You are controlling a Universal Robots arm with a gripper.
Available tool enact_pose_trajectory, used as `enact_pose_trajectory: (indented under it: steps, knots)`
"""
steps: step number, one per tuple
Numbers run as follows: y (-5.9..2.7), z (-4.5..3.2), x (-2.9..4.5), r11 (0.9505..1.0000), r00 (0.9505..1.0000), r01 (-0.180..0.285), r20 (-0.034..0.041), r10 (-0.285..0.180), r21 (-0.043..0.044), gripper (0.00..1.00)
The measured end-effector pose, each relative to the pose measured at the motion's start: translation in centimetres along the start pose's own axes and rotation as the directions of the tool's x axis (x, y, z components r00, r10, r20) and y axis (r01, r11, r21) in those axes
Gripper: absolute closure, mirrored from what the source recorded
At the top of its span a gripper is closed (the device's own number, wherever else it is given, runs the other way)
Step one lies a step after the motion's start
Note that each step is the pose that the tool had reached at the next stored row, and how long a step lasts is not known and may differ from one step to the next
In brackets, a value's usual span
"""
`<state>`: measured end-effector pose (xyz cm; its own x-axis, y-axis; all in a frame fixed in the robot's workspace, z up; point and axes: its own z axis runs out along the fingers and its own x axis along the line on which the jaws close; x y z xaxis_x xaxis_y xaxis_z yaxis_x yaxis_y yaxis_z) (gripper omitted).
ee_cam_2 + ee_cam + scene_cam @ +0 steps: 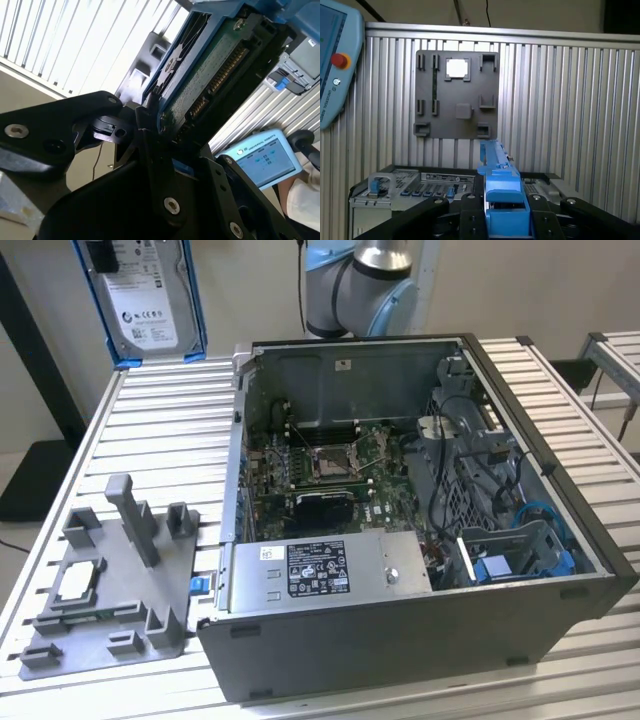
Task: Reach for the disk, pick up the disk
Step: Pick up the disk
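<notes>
1. We see the disk (pixel 150 300) held upright in the air, well above the slatted table (pixel 170 440), at the upper part of the exterior view's left. Its white label faces the camera and a blue bracket frames it.
2. In the second wrist view, the gripper (pixel 175 145) is clamped on the disk (pixel 210 75). The black fingers (pixel 147 130) press its blue-framed edges, and the green circuit-board side is turned to the lens.
3. In the first wrist view, the bracket's blue edge of the disk (pixel 500 180) stands between the closed fingers (pixel 470 220) of the gripper (pixel 505 212).
4. An open computer case (pixel 420 640) lies on the table at the centre of the exterior view, its motherboard exposed. A blue bay (pixel 520 560) sits in the corner towards the exterior view's right.
5. A grey fixture (pixel 110 580) lies just beside the case on the exterior view's left, with a small square chip (pixel 78 583) seated in it.
6. The arm (pixel 360 285) rises behind the case.
7. A blue pendant (pixel 260 157) shows at the table's edge.
</notes>
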<state>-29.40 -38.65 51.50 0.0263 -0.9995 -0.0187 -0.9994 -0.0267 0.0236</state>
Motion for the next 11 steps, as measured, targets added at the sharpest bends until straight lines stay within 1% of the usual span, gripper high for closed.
enact_pose_trajectory:
  steps: [11]
  knots:
    - [-2.37,-0.06,0.06,1.0000,1.0000,0.002,0.0000,-0.002,-0.0001,1.00]
